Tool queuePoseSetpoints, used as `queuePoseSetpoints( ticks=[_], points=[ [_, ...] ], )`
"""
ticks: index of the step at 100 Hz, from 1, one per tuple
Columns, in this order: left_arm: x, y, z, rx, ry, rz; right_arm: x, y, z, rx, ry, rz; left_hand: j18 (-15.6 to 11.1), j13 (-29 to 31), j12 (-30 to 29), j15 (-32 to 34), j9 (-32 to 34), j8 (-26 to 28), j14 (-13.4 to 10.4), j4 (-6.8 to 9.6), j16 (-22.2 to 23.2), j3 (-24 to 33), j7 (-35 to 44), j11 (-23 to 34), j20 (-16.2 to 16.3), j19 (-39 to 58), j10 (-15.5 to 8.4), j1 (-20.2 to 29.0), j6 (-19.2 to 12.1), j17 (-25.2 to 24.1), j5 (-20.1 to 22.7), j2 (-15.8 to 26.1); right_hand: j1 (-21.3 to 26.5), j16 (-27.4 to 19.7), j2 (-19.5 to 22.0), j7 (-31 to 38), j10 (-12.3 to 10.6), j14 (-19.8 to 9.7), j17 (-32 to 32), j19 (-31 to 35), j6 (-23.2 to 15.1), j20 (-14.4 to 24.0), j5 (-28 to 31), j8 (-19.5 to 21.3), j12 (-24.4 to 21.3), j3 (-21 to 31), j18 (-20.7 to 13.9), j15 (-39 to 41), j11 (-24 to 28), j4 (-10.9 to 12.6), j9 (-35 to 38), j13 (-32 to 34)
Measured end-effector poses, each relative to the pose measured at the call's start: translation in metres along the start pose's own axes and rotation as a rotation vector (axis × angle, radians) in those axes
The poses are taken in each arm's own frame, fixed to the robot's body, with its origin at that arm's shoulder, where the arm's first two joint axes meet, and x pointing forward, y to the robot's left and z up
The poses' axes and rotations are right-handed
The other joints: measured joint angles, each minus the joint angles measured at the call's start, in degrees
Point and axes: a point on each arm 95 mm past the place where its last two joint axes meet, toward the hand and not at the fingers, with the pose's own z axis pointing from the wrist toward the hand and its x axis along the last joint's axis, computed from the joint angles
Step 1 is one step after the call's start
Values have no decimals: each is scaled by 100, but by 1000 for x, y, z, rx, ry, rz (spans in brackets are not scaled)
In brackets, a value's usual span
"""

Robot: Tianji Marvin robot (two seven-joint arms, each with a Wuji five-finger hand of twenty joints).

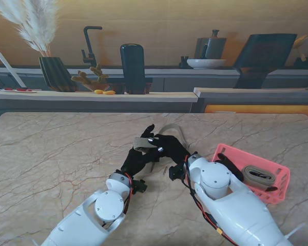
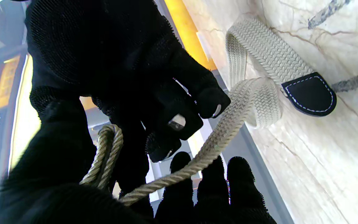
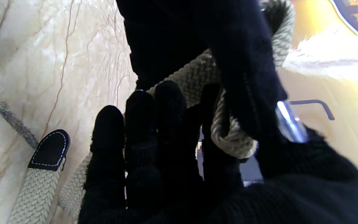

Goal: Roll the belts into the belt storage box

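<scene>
Your left hand (image 1: 136, 160) and right hand (image 1: 167, 146) both grasp the belt (image 1: 143, 143) mid-frame, lifted off the table so its tail can wind; the box (image 1: 278, 179) waits lower right.

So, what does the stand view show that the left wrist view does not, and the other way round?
Only the stand view shows the pink storage box on the right, with one rolled belt already inside it. Of these two, only the left wrist view shows the woven belt's black stitched tip lying on the table. Both show the left hand and right hand shut on the beige woven belt.
</scene>
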Motion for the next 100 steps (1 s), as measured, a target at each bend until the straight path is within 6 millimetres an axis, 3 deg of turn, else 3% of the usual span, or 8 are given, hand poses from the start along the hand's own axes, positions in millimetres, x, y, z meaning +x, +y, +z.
queuePoseSetpoints(
  ticks=[11, 36, 50, 63, 67, 82, 89, 100],
  points=[
    [0, 4, -3, 46, -12, -16, -1, -2, 2, -16, -23, -2, 4, 158, 40, 172, 221, 194, -16, -70, 33, -972, 478, 109, 189, 387, -72, 705, 79, 47, 0, 368, -161, 0, 62, 25, 46, 44, -78, 0, -173, 1, 5, -128, 1, -23, 9, 0, 1, 6, -60, -7],
    [2, 9, -9, 75, -20, -48, 0, -2, 3, -22, -40, -36, 108, 332, 112, 301, 427, 196, -21, 37, 100, -1036, 1044, 189, 328, 702, -130, 1239, 165, 151, 0, 384, -170, -71, 67, 24, 91, 53, -230, 0, -174, 1, -38, -181, 1, -33, 10, -75, -60, 6, -282, -148],
    [6, 6, -9, 78, 4, -7, -2, 0, 1, -13, -61, -59, 171, 474, 157, 381, 496, -88, -21, 22, 101, 494, 1455, 254, 395, 838, -131, 934, 241, 227, 0, -146, -202, -146, 238, -17, 161, 98, -319, 0, -174, 1, -208, -224, -4, -55, 15, -165, -88, -16, -415, -240],
    [10, 6, -12, 84, 13, -39, -2, 1, 0, -2, -91, -62, 284, 590, 164, 442, 711, 82, -21, 9, 125, 933, 2192, 257, 459, 967, -131, 1002, 241, 289, 0, -217, -219, -146, 254, -19, 179, 118, -358, 0, -175, 1, -209, -224, -16, -58, 18, -203, -143, -16, -414, -240],
    [11, 6, -13, 86, 15, -50, -2, 1, 0, 1, -99, -52, 312, 667, 165, 446, 735, 196, -21, 119, 147, 665, 2555, 258, 479, 983, -132, 1163, 242, 310, 0, -133, -219, -146, 254, -19, 207, 143, -359, -1, -179, 1, -209, -225, -17, -66, 22, -203, -143, -16, -414, -240],
    [15, 7, -14, 84, 16, -93, -3, -1, 0, 40, -109, 61, 388, 895, 187, 498, 1084, 345, -21, 127, 191, -878, 3137, 270, 534, 1121, -129, 1705, 344, 436, 245, 806, -210, -147, 300, -19, 228, 166, -423, -3, -231, 1, -210, -191, -59, -186, 24, -203, -150, 6, -414, -240],
    [17, 7, -13, 86, 19, -104, -6, -3, -1, 64, -117, 94, 415, 947, 189, 523, 1178, 345, -21, 217, 192, -1048, 3139, 270, 585, 1191, -100, 1685, 383, 465, 377, 1340, -138, -153, 288, -19, 234, 172, -438, -4, -231, 1, -225, -178, -60, -263, 24, -216, -150, -18, -472, -297],
    [21, 7, -10, 93, 24, -118, -11, -7, -3, 105, -129, 126, 430, 949, 191, 577, 1296, 344, -21, 243, 244, -1127, 3139, 332, 600, 1257, -121, 1686, 385, 489, 379, 1501, -137, -153, 310, -19, 237, 174, -492, -5, -231, 1, -225, -206, -60, -387, 25, -216, -152, -38, -479, -297]
  ],
)
